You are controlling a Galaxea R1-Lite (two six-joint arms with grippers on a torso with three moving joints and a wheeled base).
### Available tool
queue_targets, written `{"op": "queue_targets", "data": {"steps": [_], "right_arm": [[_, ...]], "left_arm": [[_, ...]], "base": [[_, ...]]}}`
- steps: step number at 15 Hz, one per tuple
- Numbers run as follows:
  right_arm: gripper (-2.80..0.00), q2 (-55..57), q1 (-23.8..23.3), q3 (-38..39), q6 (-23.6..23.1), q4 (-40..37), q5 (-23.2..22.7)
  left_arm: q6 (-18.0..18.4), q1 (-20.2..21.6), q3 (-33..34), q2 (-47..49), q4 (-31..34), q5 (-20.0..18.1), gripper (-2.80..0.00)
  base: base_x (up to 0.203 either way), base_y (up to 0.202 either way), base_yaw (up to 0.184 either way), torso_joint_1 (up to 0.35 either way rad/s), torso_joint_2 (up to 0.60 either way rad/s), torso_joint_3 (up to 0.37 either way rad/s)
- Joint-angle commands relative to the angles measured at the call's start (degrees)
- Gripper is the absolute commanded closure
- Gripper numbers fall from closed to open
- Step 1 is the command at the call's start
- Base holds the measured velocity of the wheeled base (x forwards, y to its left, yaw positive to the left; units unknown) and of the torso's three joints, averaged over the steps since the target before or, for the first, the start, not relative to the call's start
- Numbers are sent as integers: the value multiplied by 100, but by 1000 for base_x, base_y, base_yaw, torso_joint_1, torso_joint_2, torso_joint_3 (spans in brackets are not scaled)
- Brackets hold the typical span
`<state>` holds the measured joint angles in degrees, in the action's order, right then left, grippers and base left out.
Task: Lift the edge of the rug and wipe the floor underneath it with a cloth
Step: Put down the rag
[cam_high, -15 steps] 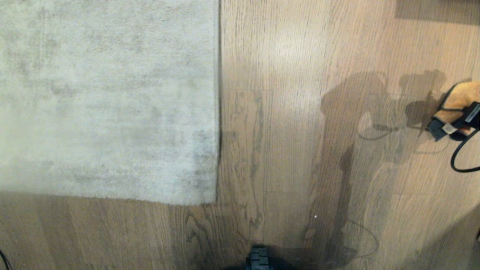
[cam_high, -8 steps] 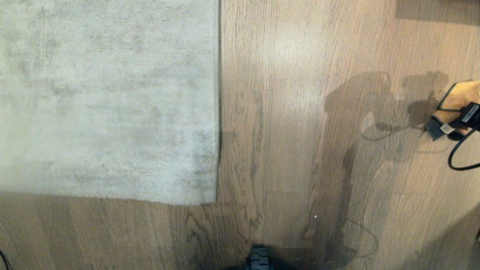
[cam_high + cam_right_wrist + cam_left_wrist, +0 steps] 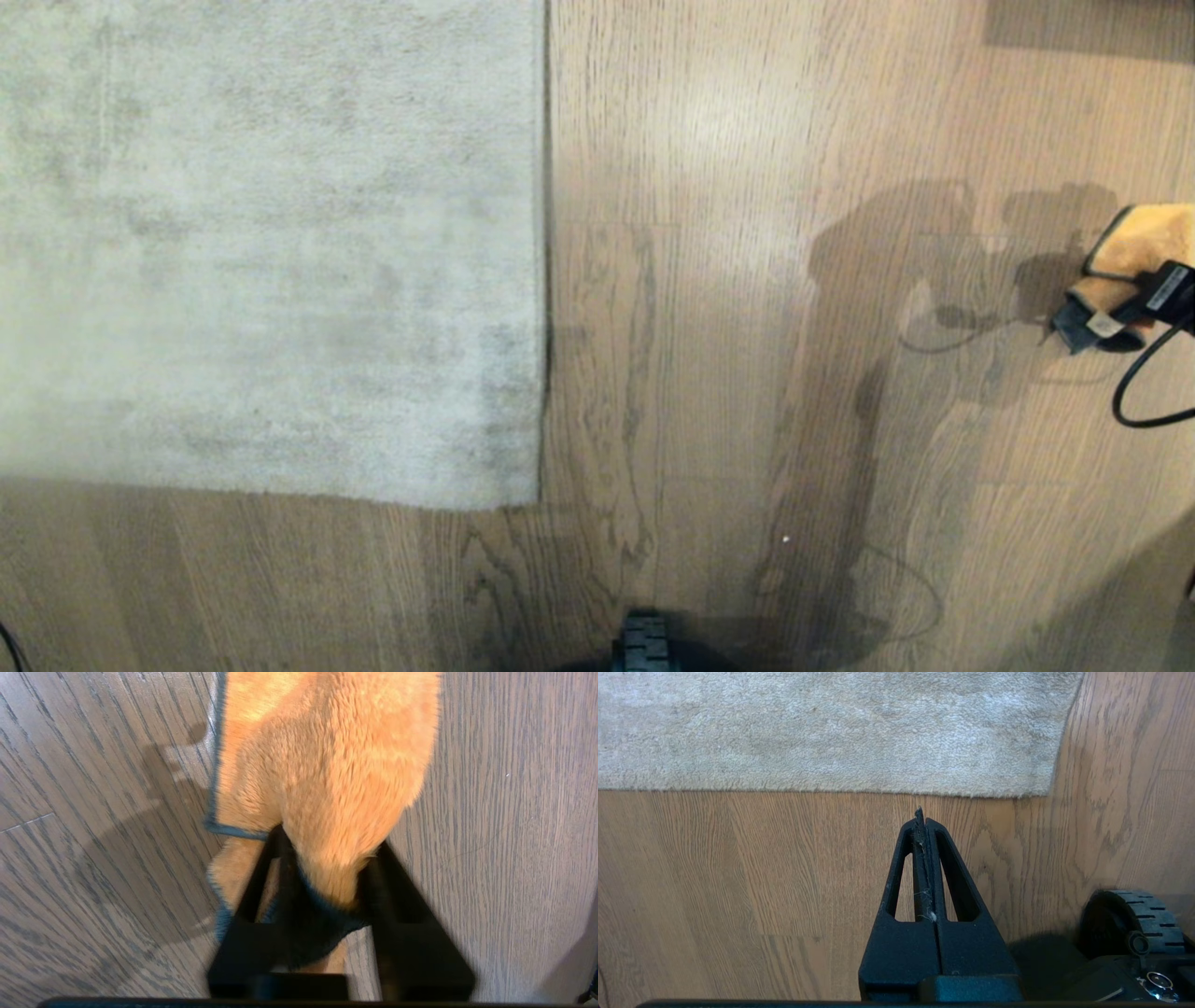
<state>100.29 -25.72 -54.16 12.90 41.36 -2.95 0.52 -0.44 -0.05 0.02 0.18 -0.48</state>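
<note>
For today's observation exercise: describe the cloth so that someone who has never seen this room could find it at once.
Start at the big pale rug and look across the bare wood floor to the far right. There the cloth lies on the planks with the right gripper astride it. It is small, fuzzy and orange with a dark edge, the only bright thing in view.

Bare floor (image 3: 709,280) between rug edge (image 3: 544,280) and cloth (image 3: 1134,247).
</note>
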Motion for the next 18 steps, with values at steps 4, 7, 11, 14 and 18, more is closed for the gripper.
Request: {"op": "queue_targets", "data": {"steps": [4,7,11,14,18], "right_arm": [[-280,-115,-11,68,2,4,14],[-280,-326,-5,288,2,12,12],[-280,-662,1,584,-5,42,14],[-280,-968,-9,803,-8,47,14],[-280,-1589,5,1408,-36,55,14]], "left_arm": [[0,0,5,-2,-1,-3,0],[0,0,-4,-2,-1,4,0],[0,0,-4,-2,-1,4,0],[0,0,-4,-2,-1,4,0],[0,0,-4,-2,-1,4,0]], "base": [[0,0,0,0,0,0],[0,0,0,0,0,0],[0,0,0,0,0,0],[0,0,0,0,0,0],[0,0,0,0,0,0]]}}
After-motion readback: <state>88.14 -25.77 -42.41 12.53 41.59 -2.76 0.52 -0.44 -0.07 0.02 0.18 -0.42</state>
